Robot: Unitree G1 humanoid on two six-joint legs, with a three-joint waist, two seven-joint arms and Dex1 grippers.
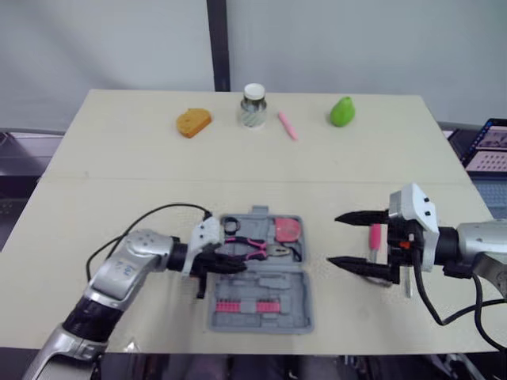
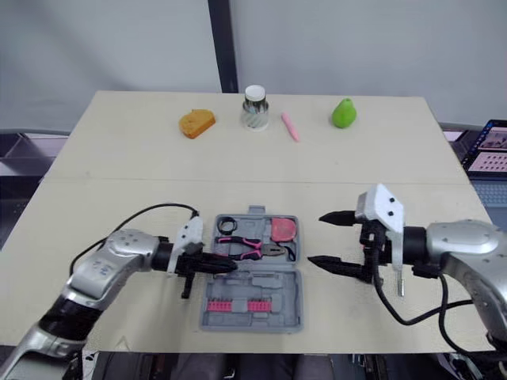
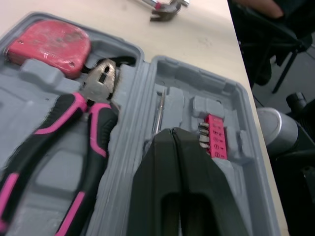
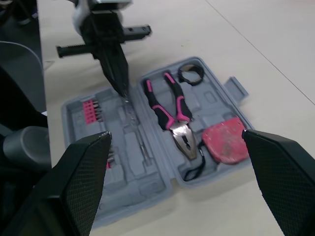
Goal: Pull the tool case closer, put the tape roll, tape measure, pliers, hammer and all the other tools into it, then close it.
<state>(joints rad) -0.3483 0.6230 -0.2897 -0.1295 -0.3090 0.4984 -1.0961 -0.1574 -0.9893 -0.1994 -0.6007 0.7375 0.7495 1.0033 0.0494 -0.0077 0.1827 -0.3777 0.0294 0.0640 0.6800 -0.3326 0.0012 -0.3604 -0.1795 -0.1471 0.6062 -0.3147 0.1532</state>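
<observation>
Beyond table (image 1: 119, 158) and tool case (image 1: 289, 289) hangs perhaps fabric (image 1: 356, 39).

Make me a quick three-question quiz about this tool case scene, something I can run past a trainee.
1. True or false: the pliers and the tape measure both lie inside the open tool case.
2. Multiple choice: the right gripper is A) open, B) shut on the pliers, C) shut on the tape measure.
3. Short answer: which of the task's tools lies on the table, outside the case, near the right gripper?

Key: 1 true. 2 A. 3 the hammer.
</observation>
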